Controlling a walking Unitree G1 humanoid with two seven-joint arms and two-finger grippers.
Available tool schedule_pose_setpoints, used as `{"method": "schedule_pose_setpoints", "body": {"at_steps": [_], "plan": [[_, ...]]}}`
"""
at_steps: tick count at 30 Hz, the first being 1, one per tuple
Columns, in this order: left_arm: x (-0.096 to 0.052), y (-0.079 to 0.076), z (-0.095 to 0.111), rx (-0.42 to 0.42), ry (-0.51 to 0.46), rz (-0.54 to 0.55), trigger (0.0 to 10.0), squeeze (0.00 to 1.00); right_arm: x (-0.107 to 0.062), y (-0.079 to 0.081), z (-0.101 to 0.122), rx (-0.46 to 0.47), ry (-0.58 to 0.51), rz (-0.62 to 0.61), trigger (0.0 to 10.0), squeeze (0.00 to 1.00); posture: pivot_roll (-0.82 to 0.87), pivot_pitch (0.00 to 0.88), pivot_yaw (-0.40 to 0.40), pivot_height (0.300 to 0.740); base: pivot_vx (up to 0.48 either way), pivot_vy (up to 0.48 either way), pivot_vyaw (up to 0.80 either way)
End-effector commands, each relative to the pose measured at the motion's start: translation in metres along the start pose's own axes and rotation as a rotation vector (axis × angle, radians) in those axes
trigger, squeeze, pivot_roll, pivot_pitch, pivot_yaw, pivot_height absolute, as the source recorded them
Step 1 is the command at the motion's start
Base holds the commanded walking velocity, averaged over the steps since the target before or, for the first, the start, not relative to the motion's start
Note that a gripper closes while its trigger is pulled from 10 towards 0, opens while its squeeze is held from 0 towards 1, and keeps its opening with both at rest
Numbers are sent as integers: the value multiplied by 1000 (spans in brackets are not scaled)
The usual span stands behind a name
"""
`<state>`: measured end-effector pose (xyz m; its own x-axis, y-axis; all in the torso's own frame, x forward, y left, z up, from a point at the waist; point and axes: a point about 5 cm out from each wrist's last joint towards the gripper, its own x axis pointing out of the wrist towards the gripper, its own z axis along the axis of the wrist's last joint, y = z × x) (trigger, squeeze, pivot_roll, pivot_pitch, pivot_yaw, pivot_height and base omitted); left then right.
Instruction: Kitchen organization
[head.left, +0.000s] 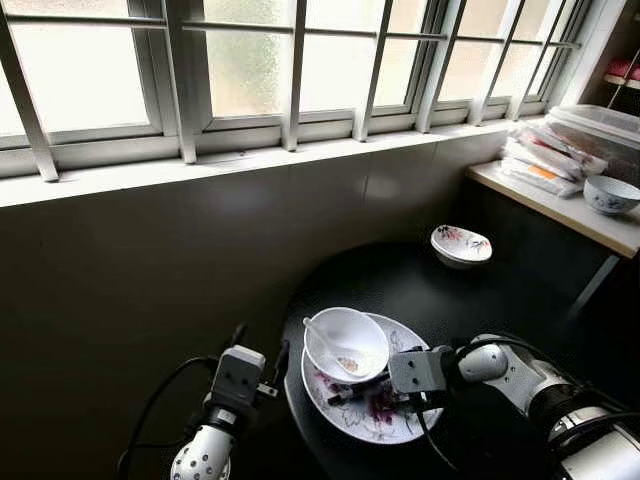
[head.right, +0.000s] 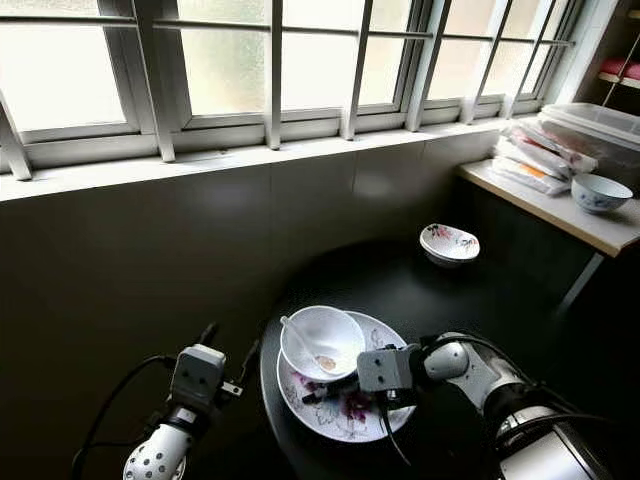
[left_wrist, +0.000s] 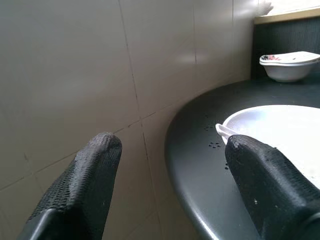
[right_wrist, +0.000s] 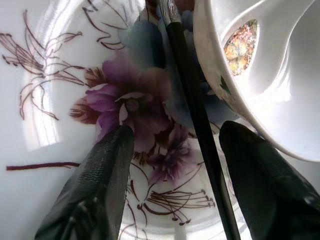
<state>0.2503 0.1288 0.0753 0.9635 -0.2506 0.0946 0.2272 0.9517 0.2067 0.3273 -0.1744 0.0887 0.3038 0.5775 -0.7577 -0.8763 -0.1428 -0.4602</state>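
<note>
A flowered plate (head.left: 378, 418) lies at the near edge of the round black table (head.left: 420, 290). A white bowl (head.left: 347, 343) with a white spoon (head.left: 322, 338) in it stands on the plate's left part. A black-handled utensil with a metal end lies on the plate beside the bowl. My right gripper (right_wrist: 177, 132) hovers low over the plate, open, its fingers either side of the utensil without closing on it. My left gripper (head.left: 262, 342) is open and holds nothing, just off the table's left edge, near the tiled wall.
A small flowered bowl (head.left: 461, 244) sits at the table's far side. To the right, a wooden counter (head.left: 560, 208) carries a blue-patterned bowl (head.left: 610, 194), packets (head.left: 545, 160) and a plastic box (head.left: 600, 125). A barred window and sill run above the wall.
</note>
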Motion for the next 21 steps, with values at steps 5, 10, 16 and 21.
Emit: {"method": "schedule_pose_setpoints", "body": {"at_steps": [5,10,16,21], "plan": [[2,-3,1,-16,-2,-4,10000,0,-2,30,-9,1,1,157,10000,0,72,0,-99,740,0,0,0],[3,-3,1,-17,-2,-6,10000,0,-5,35,-9,2,-11,167,10000,0,62,0,-94,740,0,0,0],[4,-3,1,-16,-3,-8,10000,0,-10,27,-5,-15,-3,139,10000,0,63,0,-93,740,0,0,0],[4,-2,1,-15,-3,-7,10000,0,-15,21,5,-62,-2,118,10000,0,64,0,-94,740,0,0,0]]}}
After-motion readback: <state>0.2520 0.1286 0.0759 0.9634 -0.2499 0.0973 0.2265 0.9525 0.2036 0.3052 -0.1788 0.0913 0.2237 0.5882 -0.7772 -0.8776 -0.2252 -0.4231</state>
